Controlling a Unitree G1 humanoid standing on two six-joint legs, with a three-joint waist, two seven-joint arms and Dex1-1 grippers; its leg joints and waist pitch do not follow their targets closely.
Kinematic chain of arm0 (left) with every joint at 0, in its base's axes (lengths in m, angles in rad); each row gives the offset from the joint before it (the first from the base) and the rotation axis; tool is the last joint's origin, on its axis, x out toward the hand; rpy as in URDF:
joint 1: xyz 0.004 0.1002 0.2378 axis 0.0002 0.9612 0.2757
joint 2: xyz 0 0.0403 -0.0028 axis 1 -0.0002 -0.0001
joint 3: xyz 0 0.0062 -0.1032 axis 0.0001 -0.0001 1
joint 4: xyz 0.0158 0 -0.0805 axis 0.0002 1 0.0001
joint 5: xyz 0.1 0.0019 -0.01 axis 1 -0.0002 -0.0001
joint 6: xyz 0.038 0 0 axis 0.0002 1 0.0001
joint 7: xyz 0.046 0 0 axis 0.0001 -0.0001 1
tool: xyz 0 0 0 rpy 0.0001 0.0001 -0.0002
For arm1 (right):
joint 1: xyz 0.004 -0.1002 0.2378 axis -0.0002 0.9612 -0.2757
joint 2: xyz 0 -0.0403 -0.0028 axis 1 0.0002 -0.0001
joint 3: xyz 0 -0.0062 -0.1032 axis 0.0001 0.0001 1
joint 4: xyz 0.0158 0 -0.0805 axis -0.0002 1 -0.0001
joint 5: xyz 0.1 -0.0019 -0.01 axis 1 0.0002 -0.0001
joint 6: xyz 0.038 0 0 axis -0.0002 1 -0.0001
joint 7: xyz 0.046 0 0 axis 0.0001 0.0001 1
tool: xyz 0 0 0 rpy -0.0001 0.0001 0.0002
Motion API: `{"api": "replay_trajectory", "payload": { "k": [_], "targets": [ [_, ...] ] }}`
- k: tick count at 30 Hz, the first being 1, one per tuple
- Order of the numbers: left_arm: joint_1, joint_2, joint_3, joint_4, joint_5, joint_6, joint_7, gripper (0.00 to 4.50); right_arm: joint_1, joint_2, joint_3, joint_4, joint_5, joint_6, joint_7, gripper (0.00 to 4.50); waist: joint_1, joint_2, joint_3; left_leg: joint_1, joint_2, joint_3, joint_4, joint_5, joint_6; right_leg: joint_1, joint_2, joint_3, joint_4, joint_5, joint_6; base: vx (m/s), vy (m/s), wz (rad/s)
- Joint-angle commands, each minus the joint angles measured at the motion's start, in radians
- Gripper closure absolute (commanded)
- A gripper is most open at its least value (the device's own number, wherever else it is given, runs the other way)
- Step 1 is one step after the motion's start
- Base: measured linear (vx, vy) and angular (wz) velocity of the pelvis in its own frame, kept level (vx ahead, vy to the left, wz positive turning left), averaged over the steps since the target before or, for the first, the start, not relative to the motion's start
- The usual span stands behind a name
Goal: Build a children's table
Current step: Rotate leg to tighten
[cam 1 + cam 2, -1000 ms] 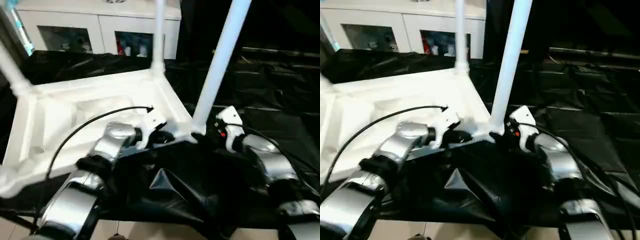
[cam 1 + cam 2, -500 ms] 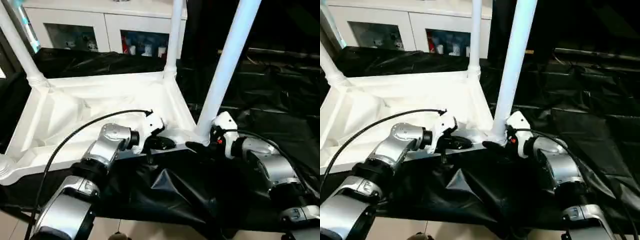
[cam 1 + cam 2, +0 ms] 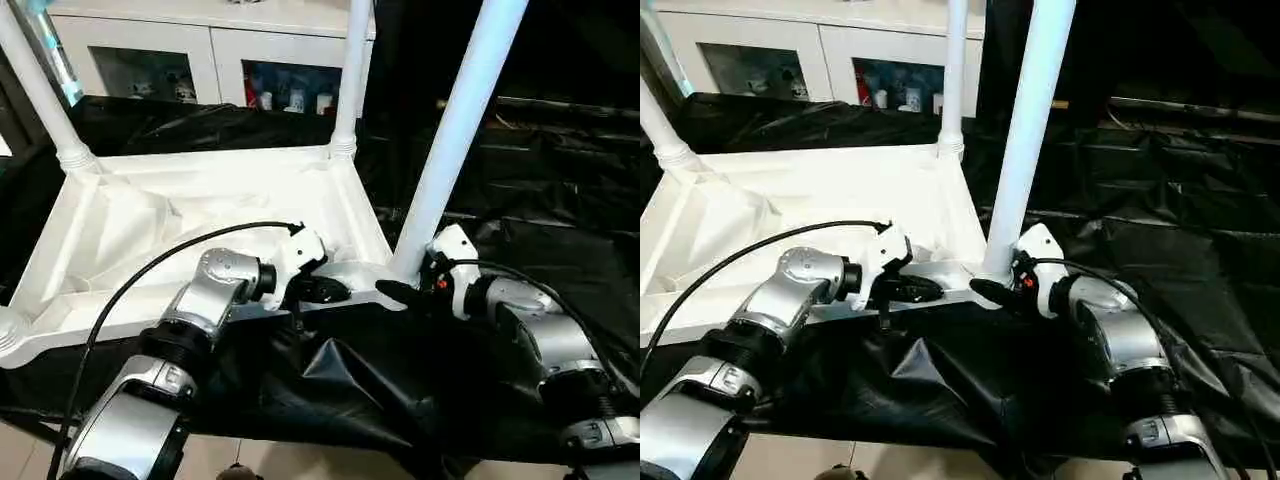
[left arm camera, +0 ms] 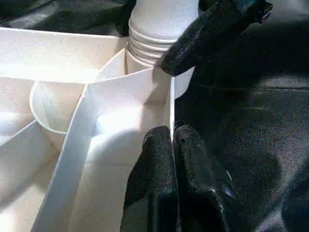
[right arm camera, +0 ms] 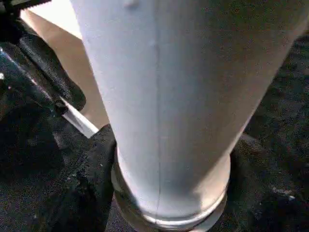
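Left end effector [image 3: 335, 291]: pinched shut on the near rim of the tabletop [image 3: 200, 215], one black finger [image 4: 157, 164] on each side of the thin wall, just beside the near right corner socket.
Right end effector [image 3: 395, 290]: its fingers straddle the base of the near right leg [image 3: 455, 135], one on each side where the tube enters the socket; half a second ago they stood slightly wider. Whether the pads already press the tube I cannot tell.
Tabletop: lies upside down on the desk [image 3: 560, 200], which is draped in black sheeting, ribbed underside up. Against the pictures of a second ago it sits squarer and more fully in view, and the cabinet shifted only slightly, so the tabletop itself turned.
Legs: three show standing in their sockets: far left [image 3: 40, 95], far right [image 3: 350, 80], and the near right one, which leans slightly.
Near left corner [image 3: 8, 335]: mostly cut off at the edge, so a fourth leg cannot be judged.
Meaning: the narrowing on the leg base reads as a grasp being taken, likely to seat or straighten that leg while the left side steadies the rim.
Risk: a push on the leaning tube could tip the light tabletop.
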Motion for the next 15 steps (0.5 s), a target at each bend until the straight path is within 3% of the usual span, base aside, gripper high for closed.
{"api": "replay_trajectory", "payload": {
  "k": [1, 4, 5, 7, 11, 15],
  "targets": [
    [-0.015, -0.049, -0.002, 0.023, -0.002, 0.01, 0.073, 4.5, -0.02, 0.045, -0.016, 0.062, -0.023, -0.021, -0.128, 1.75, -0.005, -0.009, -0.063, 0.017, 0.008, 0.013, -0.051, -0.152, 0.074, 0.049, -0.034, 0.022, -0.058, -0.013, -0.263, 0.0, 0.0, 0.0],
    [-0.039, -0.08, -0.001, 0.068, 0.032, 0.024, 0.186, 4.5, -0.035, 0.1, -0.048, 0.123, -0.034, -0.024, -0.263, 1.78, -0.012, -0.016, -0.059, 0.02, 0.006, 0.011, -0.058, -0.217, 0.031, 0.05, -0.034, 0.021, -0.07, -0.129, -0.237, 0.0, 0.0, 0.0],
    [-0.063, -0.121, 0.007, 0.108, 0.052, 0.047, 0.296, 4.5, -0.053, 0.163, -0.079, 0.169, -0.035, -0.017, -0.399, 1.78, -0.015, -0.013, -0.057, 0.021, 0.007, 0.012, -0.06, -0.226, 0.025, 0.045, -0.035, 0.024, -0.072, -0.14, -0.229, 0.0, 0.0, 0.0],
    [-0.086, -0.159, 0.01, 0.138, 0.067, 0.071, 0.387, 4.5, -0.074, 0.219, -0.098, 0.208, -0.038, -0.017, -0.506, 1.78, -0.019, -0.011, -0.058, 0.026, 0.007, 0.009, -0.063, -0.252, 0.007, 0.043, -0.035, 0.024, -0.076, -0.177, -0.217, 0.0, 0.0, 0.0],
    [-0.116, -0.223, 0.005, 0.17, 0.082, 0.091, 0.485, 4.5, -0.123, 0.305, -0.123, 0.278, -0.035, -0.008, -0.665, 1.78, -0.019, -0.008, -0.06, 0.025, 0.004, 0.008, -0.064, -0.254, -0.005, 0.042, -0.034, 0.025, -0.078, -0.171, -0.2, 0.0, 0.0, 0.0],
    [-0.133, -0.259, -0.024, 0.189, 0.102, 0.082, 0.501, 4.5, -0.166, 0.365, -0.108, 0.322, -0.045, -0.049, -0.682, 1.78, -0.018, -0.005, -0.064, 0.019, 0.002, 0.007, -0.062, -0.216, 0.008, 0.048, -0.031, 0.023, -0.071, -0.077, -0.199, 0.0, 0.0, 0.0]
  ]
}}
